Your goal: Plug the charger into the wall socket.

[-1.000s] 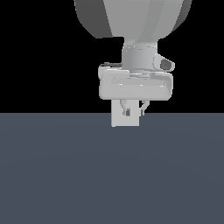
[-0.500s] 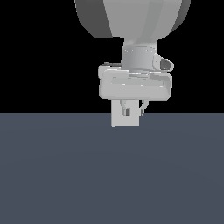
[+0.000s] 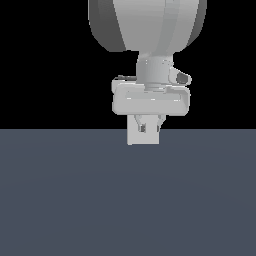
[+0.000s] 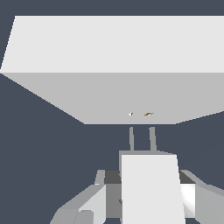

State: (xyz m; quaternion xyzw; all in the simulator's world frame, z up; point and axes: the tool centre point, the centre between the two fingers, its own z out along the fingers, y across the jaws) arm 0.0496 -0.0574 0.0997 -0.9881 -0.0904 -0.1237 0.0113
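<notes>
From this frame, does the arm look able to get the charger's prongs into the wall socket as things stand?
Probably yes. The tool holds the charger, whose two prongs point at the wall socket and its two small holes. The prong tips stop just short of the plate, and nothing lies between them.

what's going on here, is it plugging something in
Yes. The gripper holds the charger, a small white block with two prongs pointing at the socket. The wrist view shows the prong tips just short of the two small holes in the socket's face, roughly lined up with them but not yet in. In the exterior view the socket sits behind the gripper, only partly hidden. So the plug-in is about to happen, not done.
</notes>
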